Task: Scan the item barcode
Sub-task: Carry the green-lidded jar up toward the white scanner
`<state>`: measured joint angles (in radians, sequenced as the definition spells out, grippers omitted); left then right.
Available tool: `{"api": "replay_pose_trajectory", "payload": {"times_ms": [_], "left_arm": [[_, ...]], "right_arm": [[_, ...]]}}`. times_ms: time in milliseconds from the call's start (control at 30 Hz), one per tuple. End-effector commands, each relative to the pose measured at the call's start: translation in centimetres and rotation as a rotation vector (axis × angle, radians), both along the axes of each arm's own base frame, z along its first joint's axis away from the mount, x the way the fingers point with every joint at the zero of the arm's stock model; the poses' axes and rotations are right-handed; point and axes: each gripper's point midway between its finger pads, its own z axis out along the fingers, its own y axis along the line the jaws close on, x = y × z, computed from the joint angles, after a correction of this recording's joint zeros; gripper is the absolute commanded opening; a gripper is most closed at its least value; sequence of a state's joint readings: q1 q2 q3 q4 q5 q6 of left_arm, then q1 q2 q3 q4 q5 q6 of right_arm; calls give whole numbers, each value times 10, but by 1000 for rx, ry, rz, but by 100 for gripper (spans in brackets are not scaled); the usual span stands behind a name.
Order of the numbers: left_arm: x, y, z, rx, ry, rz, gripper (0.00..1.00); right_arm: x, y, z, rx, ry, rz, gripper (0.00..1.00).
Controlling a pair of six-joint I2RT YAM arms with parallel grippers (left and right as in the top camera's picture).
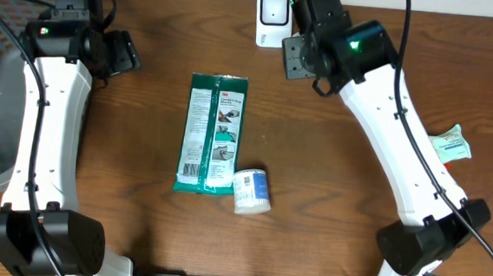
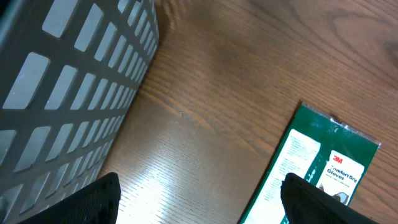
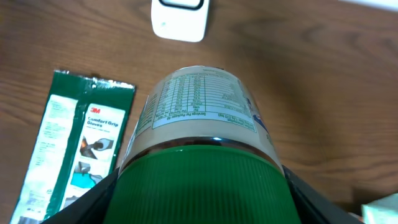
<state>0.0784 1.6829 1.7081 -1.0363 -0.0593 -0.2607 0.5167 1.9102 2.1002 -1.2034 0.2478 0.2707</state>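
My right gripper (image 3: 202,202) is shut on a jar with a ribbed green lid (image 3: 200,183) and a printed label (image 3: 199,102). The jar points toward the white scanner (image 3: 180,18) at the table's far edge. In the overhead view the right gripper (image 1: 300,56) sits just right of and below the scanner (image 1: 273,16), and the arm hides the jar. My left gripper (image 2: 202,205) is open over bare wood, with nothing between its fingers (image 2: 93,202). It hangs at the far left (image 1: 123,55).
A green pack of 3M gloves (image 1: 213,133) lies mid-table, with a small white and blue tub (image 1: 251,191) at its lower right corner. A grey slotted basket (image 2: 62,93) stands at the left edge. A pale green packet (image 1: 451,144) lies at the right.
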Motion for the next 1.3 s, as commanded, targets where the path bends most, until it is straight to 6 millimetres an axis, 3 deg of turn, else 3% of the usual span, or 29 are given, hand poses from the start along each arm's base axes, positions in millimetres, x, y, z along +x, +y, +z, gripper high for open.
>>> {"api": "replay_pose_trajectory", "payload": {"times_ms": [0, 233, 400, 733, 967, 1133, 1267], "left_arm": [[-2, 5, 7, 19, -16, 8, 82], [-2, 5, 7, 19, -16, 8, 82], [-2, 5, 7, 18, -15, 8, 82], [-2, 5, 7, 19, -16, 8, 82], [-2, 5, 7, 19, -16, 8, 82], [-2, 5, 7, 18, -15, 8, 82], [-2, 5, 7, 19, -16, 8, 82]], "right_arm": [[-3, -5, 27, -49, -91, -11, 1], [10, 0, 36, -18, -150, -15, 1], [37, 4, 41, -9, -244, -53, 1], [93, 21, 33, -11, -411, -99, 1], [120, 34, 34, -7, -511, -85, 1], [143, 44, 21, 1, -566, -87, 1], [168, 50, -3, -48, -616, -80, 1]]}}
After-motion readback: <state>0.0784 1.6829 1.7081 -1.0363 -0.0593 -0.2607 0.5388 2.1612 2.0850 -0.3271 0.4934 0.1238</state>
